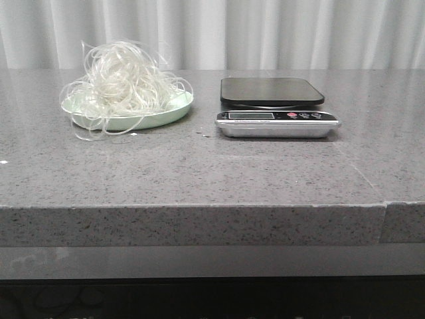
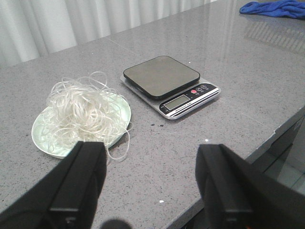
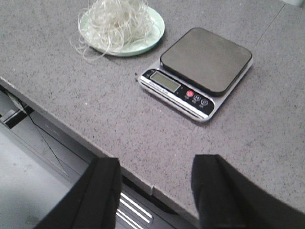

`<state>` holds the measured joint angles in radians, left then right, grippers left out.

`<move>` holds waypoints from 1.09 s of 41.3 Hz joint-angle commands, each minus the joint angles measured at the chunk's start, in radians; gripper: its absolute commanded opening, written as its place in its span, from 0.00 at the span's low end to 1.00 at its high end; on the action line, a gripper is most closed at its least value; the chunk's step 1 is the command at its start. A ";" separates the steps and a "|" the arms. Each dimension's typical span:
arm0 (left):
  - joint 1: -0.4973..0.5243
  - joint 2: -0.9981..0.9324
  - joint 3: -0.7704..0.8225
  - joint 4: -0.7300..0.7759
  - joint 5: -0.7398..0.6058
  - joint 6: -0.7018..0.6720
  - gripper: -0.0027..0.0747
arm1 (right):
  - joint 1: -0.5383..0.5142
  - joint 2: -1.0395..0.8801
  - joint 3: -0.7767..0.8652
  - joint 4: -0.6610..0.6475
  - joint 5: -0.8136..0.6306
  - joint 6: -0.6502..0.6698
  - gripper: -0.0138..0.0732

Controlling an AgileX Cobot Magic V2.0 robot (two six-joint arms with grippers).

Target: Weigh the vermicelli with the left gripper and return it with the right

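Left claw (image 2: 150, 183) is spread wide with nothing between its two black fingers (image 2: 78, 183), hanging over the near part of the counter (image 1: 265, 173), short of the plate. Right claw (image 3: 155, 191) is the same deal: gaping, holding nothing, sitting out past the counter's front edge.

Quick count of what's on the grey speckled counter:

- one mound of vermicelli (image 1: 123, 80), a loose whitish tangle of thin curly strands, piled on one pale green plate (image 1: 169, 113). A few loops spill over the plate's rim and touch the counter.
- one kitchen scale (image 1: 275, 109) with a dark square weighing pad on top, bare. Silver front strip has one little display and a row of small buttons, one of them red. Can't read anything on the display.
- one blue cloth (image 2: 276, 8), bunched up far off near a corner, only seen from the left wrist camera.

From the front, the plate sits on the left and the scale on the right, close together but not touching. White curtains hang behind the counter.
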<state>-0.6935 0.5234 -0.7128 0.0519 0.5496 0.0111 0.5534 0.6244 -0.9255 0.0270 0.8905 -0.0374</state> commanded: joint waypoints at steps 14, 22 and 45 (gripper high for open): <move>-0.002 0.003 -0.026 -0.001 -0.077 -0.011 0.64 | -0.005 -0.011 -0.003 -0.011 -0.052 -0.003 0.39; -0.002 0.003 -0.026 -0.001 -0.077 -0.011 0.64 | -0.005 -0.011 -0.003 -0.011 -0.052 -0.003 0.34; -0.002 0.003 -0.026 -0.001 -0.077 -0.011 0.22 | -0.005 -0.011 -0.003 -0.010 -0.044 -0.003 0.34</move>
<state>-0.6935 0.5234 -0.7128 0.0519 0.5496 0.0111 0.5534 0.6136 -0.9034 0.0263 0.9070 -0.0357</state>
